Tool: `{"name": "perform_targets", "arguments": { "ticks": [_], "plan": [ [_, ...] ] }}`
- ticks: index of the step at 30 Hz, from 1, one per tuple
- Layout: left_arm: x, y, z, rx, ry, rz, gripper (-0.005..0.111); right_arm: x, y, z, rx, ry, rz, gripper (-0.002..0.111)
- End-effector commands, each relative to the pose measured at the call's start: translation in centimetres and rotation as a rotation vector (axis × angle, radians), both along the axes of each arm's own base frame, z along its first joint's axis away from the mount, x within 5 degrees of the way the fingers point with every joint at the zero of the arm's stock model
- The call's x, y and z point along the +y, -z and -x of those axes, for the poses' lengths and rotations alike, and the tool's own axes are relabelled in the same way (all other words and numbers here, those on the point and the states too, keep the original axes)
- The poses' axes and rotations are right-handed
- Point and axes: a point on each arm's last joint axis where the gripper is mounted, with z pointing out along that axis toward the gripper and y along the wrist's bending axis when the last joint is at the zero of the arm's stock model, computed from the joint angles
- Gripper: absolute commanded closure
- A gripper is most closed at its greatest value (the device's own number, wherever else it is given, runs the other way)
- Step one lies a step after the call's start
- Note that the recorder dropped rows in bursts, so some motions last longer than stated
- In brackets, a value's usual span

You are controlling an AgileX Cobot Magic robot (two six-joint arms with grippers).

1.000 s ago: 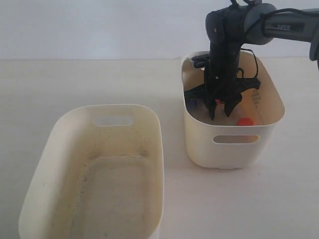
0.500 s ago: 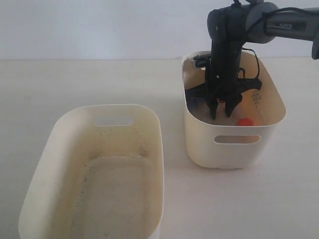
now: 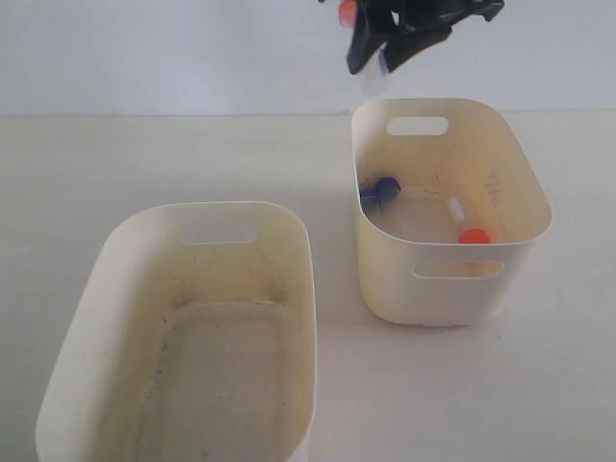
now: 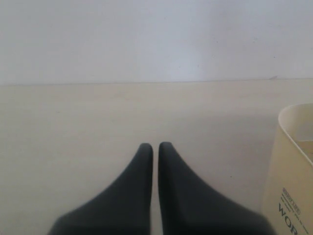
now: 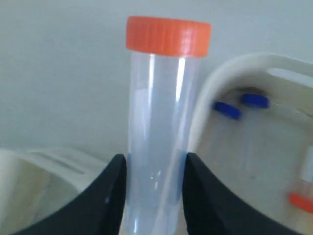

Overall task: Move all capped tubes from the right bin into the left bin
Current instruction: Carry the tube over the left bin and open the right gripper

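The right gripper (image 3: 377, 48) was cut off by the top edge of the exterior view, so only its dark fingers showed; its arm was out of sight. It was clenched on a held tube (image 3: 345, 9), whose ribbed orange cap stood clear of the fingers, above and behind the far left corner of the right bin (image 3: 433, 289). In the right wrist view the black fingers (image 5: 105, 196) pressed both sides of the held tube (image 5: 161, 147), clear smooth plastic with its lower end out of frame; a pale blurred shape (image 5: 44, 166) beside them could not be identified.

Inside the right bin lay two blue-capped tubes (image 3: 385, 186) close together by the left wall, their clear bodies hard to make out; an orange-capped tube (image 3: 473, 235) lay near the front wall, well apart from them. The bin was deep cream plastic with rounded corners and slot handles at both ends; a faint dotted mark showed on its inner right wall.

The left bin (image 3: 289, 289), wider and speckled with dark dirt, held no tube; its near end was cut off.

The left gripper (image 4: 151, 146) was clenched on nothing, tapered matte fingers nearly touching over the tabletop (image 4: 73, 117); a cream plastic wall (image 4: 293, 166) with cut-off dark print stood beside it, which bin unclear.

The tabletop was pale beige and matte; behind it rose a plain grey-white backdrop (image 3: 144, 58).
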Motion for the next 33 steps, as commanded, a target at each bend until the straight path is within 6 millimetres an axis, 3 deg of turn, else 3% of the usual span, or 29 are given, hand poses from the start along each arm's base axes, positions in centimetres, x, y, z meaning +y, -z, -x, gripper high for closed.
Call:
{"name": "perform_targets", "arguments": {
  "ticks": [1,4,8,15,22,24,28,31,33],
  "plan": [
    [0.0,-0.1,0.0,-0.007,-0.002,0.009,0.102,3.9,-2.3,4.4,-0.026,-0.160,-0.054,0.108],
    [0.0,-0.1,0.0,-0.007,-0.002,0.009,0.102,6.6,-1.8,7.8,-0.001,-0.273,-0.024,0.108],
    [0.0,-0.1,0.0,-0.007,-0.002,0.009,0.102,9.5,1.0,11.2,0.065,-0.423,0.055,0.108],
    [0.0,-0.1,0.0,-0.007,-0.002,0.009,0.102,11.4,6.9,14.1,0.231,-0.537,0.165,0.106],
    [0.0,-0.1,0.0,-0.007,-0.002,0.009,0.102,11.6,7.5,14.1,0.211,-0.518,0.148,0.063],
    [0.0,-0.1,0.0,-0.007,-0.002,0.009,0.102,11.6,7.3,14.0,0.214,-0.500,0.147,0.070],
    [0.0,-0.1,0.0,-0.007,-0.002,0.009,0.102,11.5,7.2,13.6,0.178,-0.485,0.171,0.108],
    [0.0,-0.1,0.0,-0.007,-0.002,0.009,0.102,10.3,6.3,12.5,0.151,-0.408,0.251,0.108],
    [0.0,-0.1,0.0,-0.007,-0.002,0.009,0.102,8.2,5.2,10.3,0.095,-0.315,0.302,0.108]
  ]
}}
